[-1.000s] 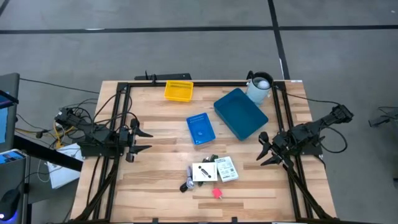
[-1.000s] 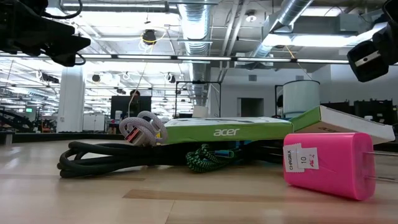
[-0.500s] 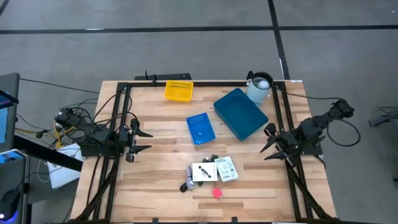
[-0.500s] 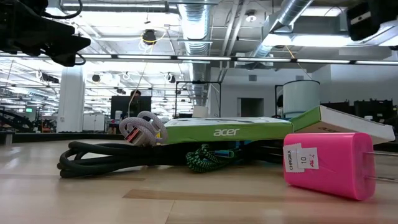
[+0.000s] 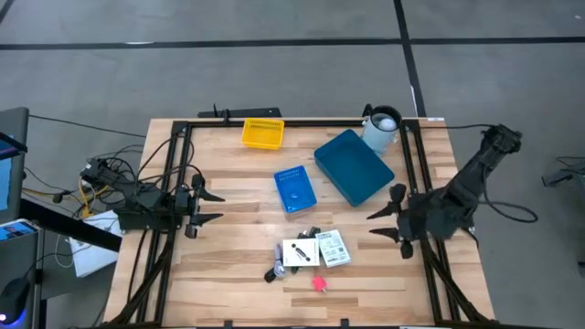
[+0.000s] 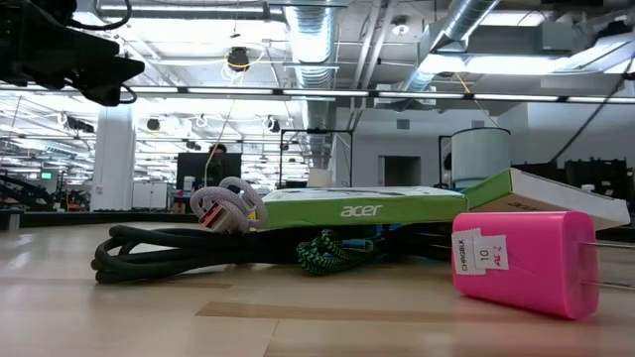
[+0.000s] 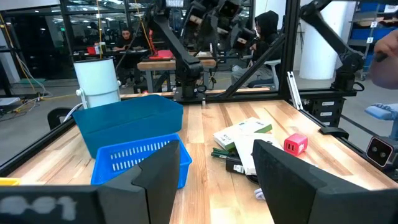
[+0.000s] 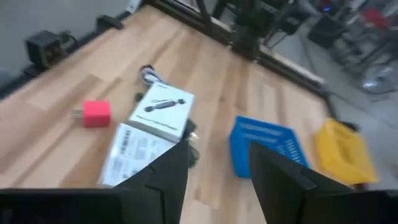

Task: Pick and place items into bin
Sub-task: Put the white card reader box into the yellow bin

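The items lie in a heap near the table's near edge: two white printed packets (image 5: 297, 252) (image 5: 332, 248), black cables (image 5: 274, 271) and a small pink plug piece (image 5: 319, 283). In the low view the pink piece (image 6: 526, 261) rests flat on the wood, beside a green-edged box (image 6: 347, 208) that lies on black cables (image 6: 189, 248). My right gripper (image 5: 384, 217) hangs open, above and to the right of the heap; its wrist view looks down on the packets (image 8: 161, 112). My left gripper (image 5: 206, 207) waits open at the table's left side.
A large blue bin (image 5: 354, 166), a small blue basket (image 5: 294, 189) and a yellow basket (image 5: 262, 133) stand on the far half. A white cup (image 5: 382, 128) sits at the far right corner. Black frame rails run along the table's left, right and far sides.
My right gripper has risen, leaving the top of the low view, and has shifted a little toward the heap of items. My left arm has kept still, and nothing on the table has moved.
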